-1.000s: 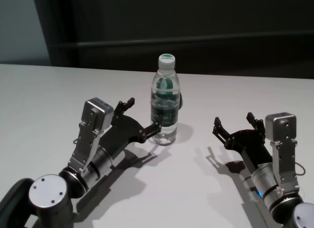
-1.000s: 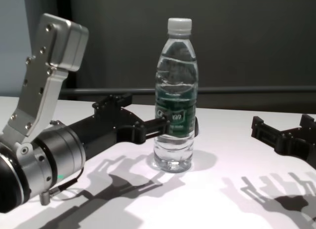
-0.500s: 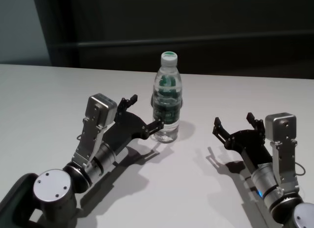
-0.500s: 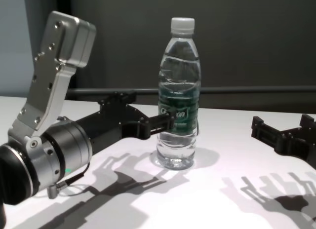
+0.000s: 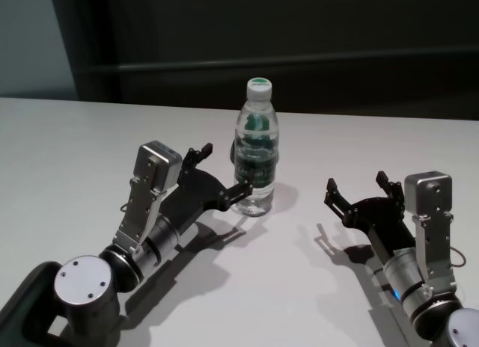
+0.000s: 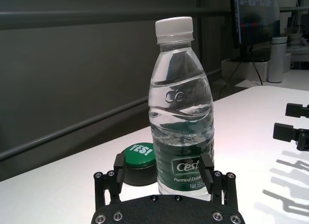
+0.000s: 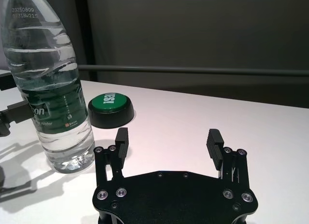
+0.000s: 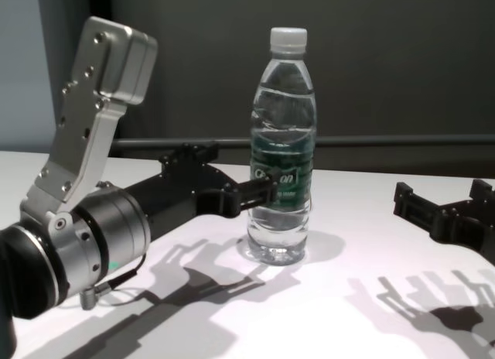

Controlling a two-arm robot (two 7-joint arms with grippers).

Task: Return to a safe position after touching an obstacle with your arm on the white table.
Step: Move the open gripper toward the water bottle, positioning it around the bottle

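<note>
The left gripper [image 5: 219,173] is standing with released fingers, one of them against the water bottle [image 5: 255,148] on the white worktop [image 5: 67,149]. Any move towards it is risking tipping it.

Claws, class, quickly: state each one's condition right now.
Left claw: open, one finger against the Cestbon water bottle, not gripping it.
Right claw: open, empty, away from the bottle.
</note>
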